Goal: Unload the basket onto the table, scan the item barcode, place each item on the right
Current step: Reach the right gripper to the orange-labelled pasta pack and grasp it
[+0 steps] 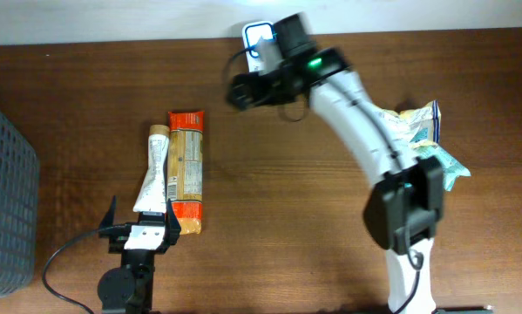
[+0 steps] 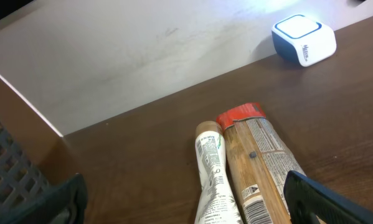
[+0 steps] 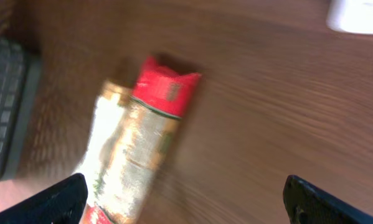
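A white tube (image 1: 153,170) and a long tan packet with red ends (image 1: 186,170) lie side by side on the wooden table. The white barcode scanner (image 1: 259,37) sits at the far edge, its top lit. My left gripper (image 1: 141,222) is open just in front of the near ends of the tube (image 2: 214,177) and packet (image 2: 261,162), holding nothing. The packet's barcode (image 2: 254,200) faces up. My right gripper (image 1: 243,89) hovers open and empty near the scanner, above the table. Its blurred view shows the packet (image 3: 164,93) and tube (image 3: 105,124) below.
A grey mesh basket (image 1: 3,192) stands at the left edge. Several snack bags (image 1: 417,131) lie at the right, partly under the right arm. A black cable (image 1: 64,262) runs from the left gripper.
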`<state>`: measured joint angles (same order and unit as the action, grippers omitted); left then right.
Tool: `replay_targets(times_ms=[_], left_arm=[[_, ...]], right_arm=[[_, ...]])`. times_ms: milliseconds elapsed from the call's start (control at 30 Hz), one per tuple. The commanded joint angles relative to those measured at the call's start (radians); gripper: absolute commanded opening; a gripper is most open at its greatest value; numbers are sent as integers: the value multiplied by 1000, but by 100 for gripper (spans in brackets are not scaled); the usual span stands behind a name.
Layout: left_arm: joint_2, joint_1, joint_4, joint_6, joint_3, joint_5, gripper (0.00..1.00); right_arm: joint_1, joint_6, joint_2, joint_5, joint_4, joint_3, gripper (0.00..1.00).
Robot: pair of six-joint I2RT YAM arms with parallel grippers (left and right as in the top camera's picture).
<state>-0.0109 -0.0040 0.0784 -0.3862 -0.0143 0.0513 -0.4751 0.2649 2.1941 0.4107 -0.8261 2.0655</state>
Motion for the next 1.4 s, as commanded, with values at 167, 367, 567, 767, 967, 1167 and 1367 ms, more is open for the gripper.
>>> replay_targets(times_ms=[167, 367, 567, 767, 967, 1167, 1367], left_arm=[[5, 5, 1, -12, 5, -3, 99], [5, 5, 1, -12, 5, -3, 99], [5, 5, 1, -12, 5, -3, 99], [5, 5, 1, -13, 5, -3, 99], [5, 5, 1, -12, 5, -3, 99], [5, 5, 1, -12, 5, -3, 99], [5, 5, 1, -12, 5, -3, 99]], right_arm=[[-182, 135, 190, -68, 117, 3, 99], [-207, 235, 271, -27, 127, 3, 67], [-243, 280, 350, -2, 163, 3, 58], [-258, 279, 373, 8, 168, 3, 12], [-225, 264, 363, 9, 92, 5, 4], [-111, 131, 263, 11, -121, 61, 4], [-10, -15, 236, 0, -402, 60, 4]])
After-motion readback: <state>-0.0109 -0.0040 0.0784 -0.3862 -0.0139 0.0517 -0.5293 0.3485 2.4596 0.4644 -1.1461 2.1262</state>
